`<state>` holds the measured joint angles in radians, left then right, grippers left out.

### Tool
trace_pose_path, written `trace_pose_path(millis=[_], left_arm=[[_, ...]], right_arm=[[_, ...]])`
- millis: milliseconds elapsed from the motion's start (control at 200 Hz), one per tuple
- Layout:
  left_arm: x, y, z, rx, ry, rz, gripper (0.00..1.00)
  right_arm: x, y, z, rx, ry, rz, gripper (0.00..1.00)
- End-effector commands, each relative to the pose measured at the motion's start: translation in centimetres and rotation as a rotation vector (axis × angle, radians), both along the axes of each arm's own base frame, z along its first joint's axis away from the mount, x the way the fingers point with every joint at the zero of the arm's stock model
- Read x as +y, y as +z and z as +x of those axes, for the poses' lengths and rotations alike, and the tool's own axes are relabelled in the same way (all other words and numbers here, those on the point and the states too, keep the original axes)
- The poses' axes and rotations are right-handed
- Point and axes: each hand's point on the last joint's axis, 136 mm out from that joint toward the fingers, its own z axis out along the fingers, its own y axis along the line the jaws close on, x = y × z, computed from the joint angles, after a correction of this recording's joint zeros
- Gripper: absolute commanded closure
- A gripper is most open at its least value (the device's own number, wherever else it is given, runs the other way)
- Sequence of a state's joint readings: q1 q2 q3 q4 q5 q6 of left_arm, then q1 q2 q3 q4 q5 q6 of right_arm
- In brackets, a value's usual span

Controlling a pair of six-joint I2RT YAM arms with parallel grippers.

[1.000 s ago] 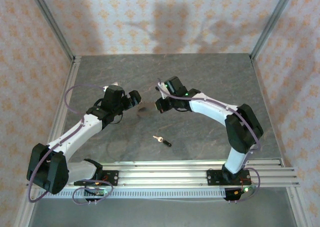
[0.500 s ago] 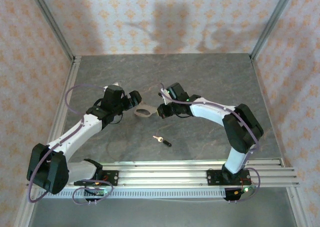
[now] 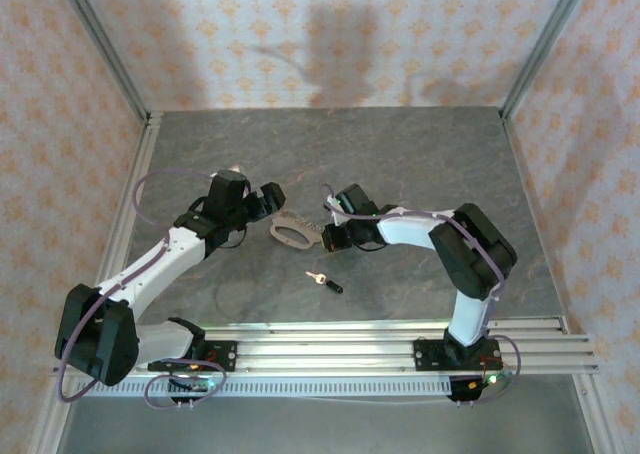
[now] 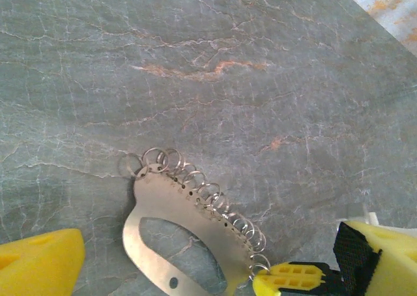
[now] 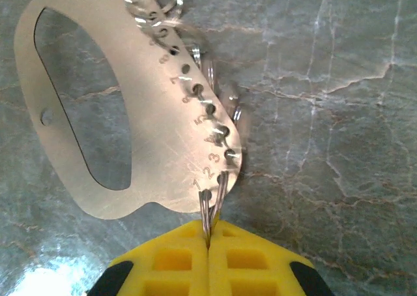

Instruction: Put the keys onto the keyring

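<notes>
The keyring is a flat metal plate with an oval cut-out and a row of small wire rings along one edge. It lies flat, low over the table, between the two grippers. My right gripper is shut on the end rings, which are pinched between its yellow pads next to the plate. My left gripper is open, its yellow fingers wide on either side of the plate, apart from it. The key, pale head and blade with a black fob, lies loose on the table nearer the bases.
The grey stone-patterned table is walled by patterned panels at the back and sides. An aluminium rail carrying the arm bases runs along the near edge. The right gripper's yellow finger shows beside the plate in the left wrist view.
My right arm has come down and nearer, bringing the keyring from hanging upright to flat and low between the grippers. The left arm and the key have not moved.
</notes>
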<state>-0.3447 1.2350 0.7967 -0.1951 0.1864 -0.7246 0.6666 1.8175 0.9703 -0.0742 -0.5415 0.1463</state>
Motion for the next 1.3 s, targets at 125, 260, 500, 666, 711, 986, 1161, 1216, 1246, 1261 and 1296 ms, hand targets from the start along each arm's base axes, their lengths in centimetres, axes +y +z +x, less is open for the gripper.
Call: trace_pose_path(millis=[125,260,500,666,711,986,1161,1216,1246,1261,1296], left_arm=[[-0.1,0.3,0.2,-0.018,-0.02,0.004,0.0],[-0.2,0.2,0.3,-0.018,-0.021,0.0,0.0],[-0.5,0.4,0.5,-0.024,-0.026,-0.007,0.0],[-0.4,0.4,0.6,-0.025,-0.025,-0.004,0.0],[-0.4,0.4,0.6,-0.025,-0.025,-0.003,0.0],[-0.5,0.4,0.6,-0.026,-0.026,-0.001,0.0],[-0.4,0.2,0.5,-0.024,-0.023,0.002,0.0],[-0.4,0.3,0.6,-0.026,-0.022,0.001,0.0],[-0.4,0.3,0.6,-0.026,-0.022,0.001,0.0],[-0.3,0.3,0.6,-0.025,-0.021,0.001,0.0],[-0.3,0.2,0.6,-0.025,-0.019,0.003,0.0]], right_arm=[[-0.4,-0.5,0.4,-0.016,-0.041,-0.004,0.79],[-0.7,0.6,0.6,-0.046,-0.057,-0.009,0.7],[-1.4,2.7,1.2,-0.098,-0.095,-0.007,0.62],[-1.7,2.8,1.1,-0.106,-0.099,-0.019,0.61],[-1.8,2.7,1.1,-0.105,-0.098,-0.023,0.61],[-1.3,2.7,0.4,-0.089,-0.061,-0.009,0.61],[-0.8,3.8,-0.2,-0.121,-0.051,-0.035,0.61],[-0.4,3.8,-0.5,-0.127,-0.041,-0.055,0.62],[-0.2,3.8,-0.6,-0.131,-0.038,-0.068,0.62],[-0.1,3.8,-0.6,-0.135,-0.036,-0.076,0.62],[0.0,3.7,-0.7,-0.14,-0.037,-0.099,0.62]])
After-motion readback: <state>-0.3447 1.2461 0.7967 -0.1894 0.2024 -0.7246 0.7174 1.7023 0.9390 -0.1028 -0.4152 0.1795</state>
